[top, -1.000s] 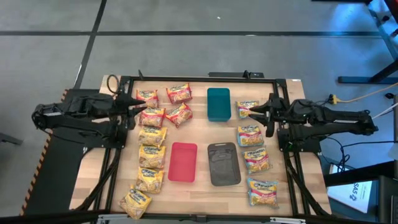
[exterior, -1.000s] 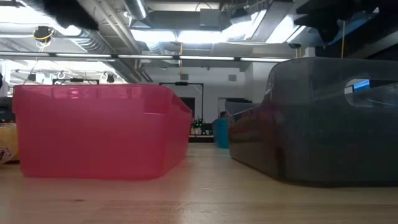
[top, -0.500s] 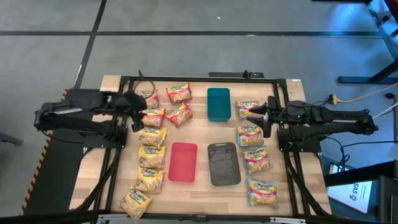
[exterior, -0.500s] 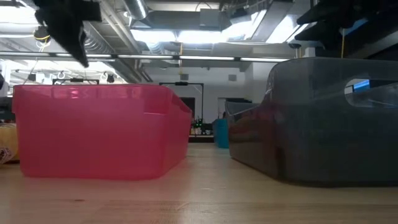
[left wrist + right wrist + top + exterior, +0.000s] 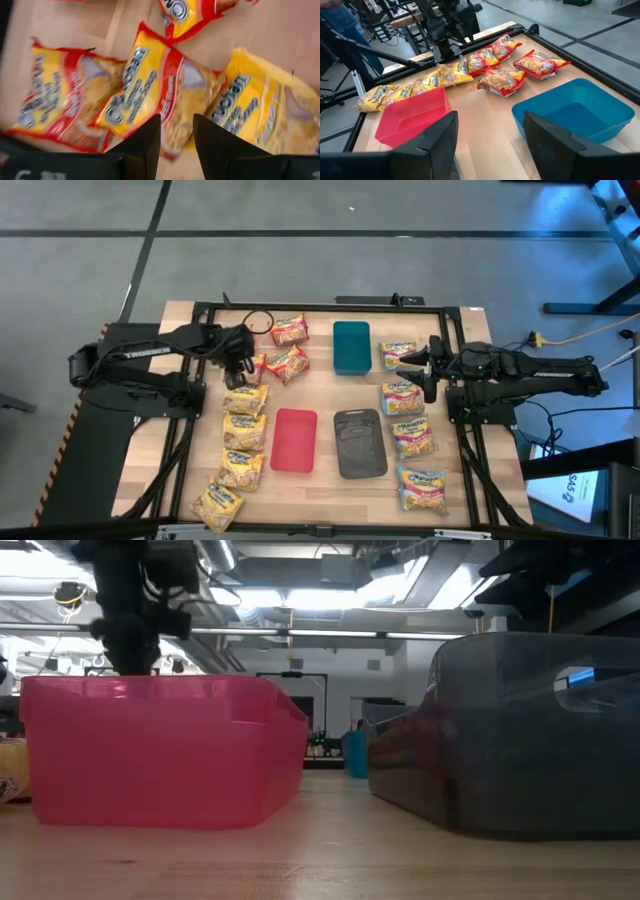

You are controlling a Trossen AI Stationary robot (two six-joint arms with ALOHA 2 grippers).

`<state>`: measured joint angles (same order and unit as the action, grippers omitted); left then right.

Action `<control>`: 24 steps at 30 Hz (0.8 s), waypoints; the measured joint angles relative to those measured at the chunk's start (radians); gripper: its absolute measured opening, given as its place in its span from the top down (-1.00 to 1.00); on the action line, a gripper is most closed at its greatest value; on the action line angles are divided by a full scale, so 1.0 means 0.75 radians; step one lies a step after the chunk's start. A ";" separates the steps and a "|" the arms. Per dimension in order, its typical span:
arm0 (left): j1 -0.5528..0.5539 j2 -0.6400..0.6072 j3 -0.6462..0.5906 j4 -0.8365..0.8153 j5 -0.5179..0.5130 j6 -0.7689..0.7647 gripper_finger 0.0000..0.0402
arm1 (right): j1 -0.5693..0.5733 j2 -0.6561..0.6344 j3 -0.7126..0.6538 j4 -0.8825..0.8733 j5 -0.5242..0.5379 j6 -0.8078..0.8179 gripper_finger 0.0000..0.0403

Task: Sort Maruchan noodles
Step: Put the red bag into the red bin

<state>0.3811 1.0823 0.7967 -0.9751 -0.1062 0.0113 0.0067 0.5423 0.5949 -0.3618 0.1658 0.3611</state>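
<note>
Left pincer (image 5: 243,363) hides, seemingly, most of a red packet (image 5: 150,97).

Left arm reaches in from the table's left side, wrist bent so the left gripper (image 5: 238,361) points down over the far-left area; fingers (image 5: 145,145) parted with a narrow gap, nothing between them. In the low view the same gripper (image 5: 128,640) hangs from above at the left. Right arm stretches in from the right side, roughly level, right gripper (image 5: 428,366) facing the table's middle, fingers (image 5: 430,142) spread wide apart, empty.
</note>
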 joint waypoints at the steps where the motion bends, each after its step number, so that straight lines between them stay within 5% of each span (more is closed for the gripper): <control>1: 0.012 0.013 -0.018 0.033 0.019 0.002 0.46 | 0.000 0.000 0.000 0.000 0.000 -0.001 -0.12; 24: 0.225 0.307 -0.074 0.257 0.100 0.092 0.46 | 0.000 0.000 -0.001 0.000 -0.048 -0.003 -0.12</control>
<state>0.5499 1.3124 0.7414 -0.7825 -0.0310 0.0801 0.0067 0.5423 0.5945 -0.3618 0.1295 0.3586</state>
